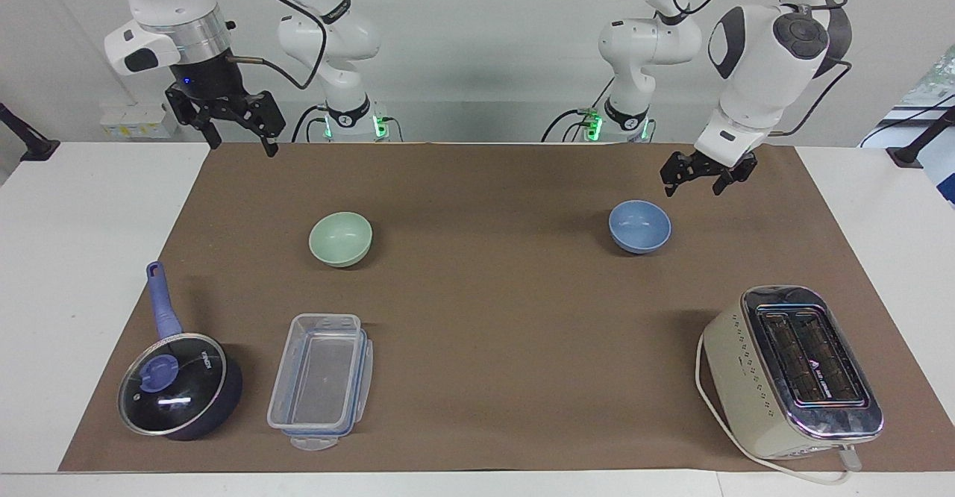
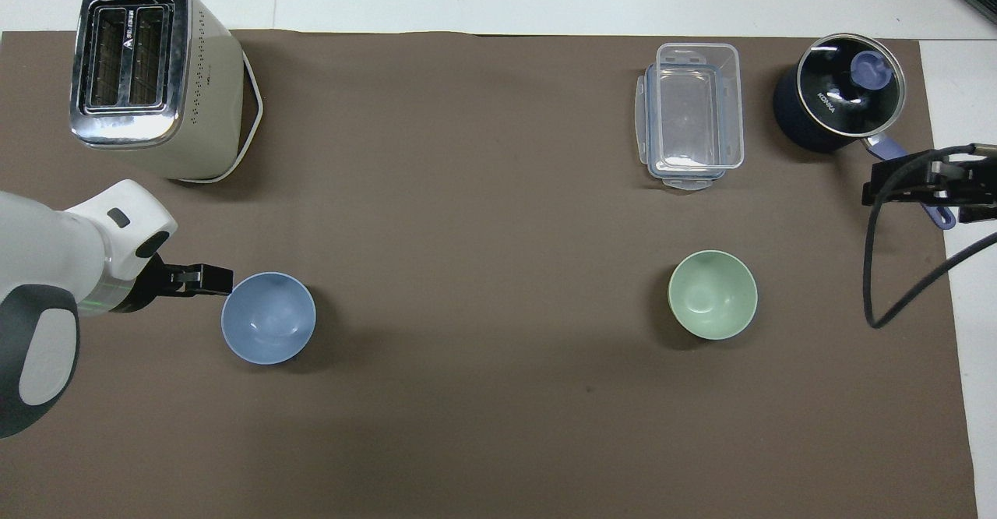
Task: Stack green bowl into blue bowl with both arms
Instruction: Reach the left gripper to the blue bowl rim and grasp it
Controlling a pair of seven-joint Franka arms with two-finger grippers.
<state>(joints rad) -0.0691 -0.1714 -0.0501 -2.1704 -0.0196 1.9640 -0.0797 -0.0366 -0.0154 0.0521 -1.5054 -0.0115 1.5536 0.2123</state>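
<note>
You are looking across a brown-covered counter (image 1: 492, 183) toward two white arms. The left tool (image 1: 694, 176) hangs with its fingers spread wide and empty, well above the counter and just beside the blue bowl (image 1: 639, 226), toward the left arm's end. That bowl sits upright in the left arm's half. The green bowl (image 1: 340, 239) sits upright in the right arm's half, well apart from the blue one and about level with it. The right tool (image 1: 237, 133), also wide and empty, waits high over the right arm's end of the counter, well clear of the green bowl. Your left arm is the nearer to any bowl.
</note>
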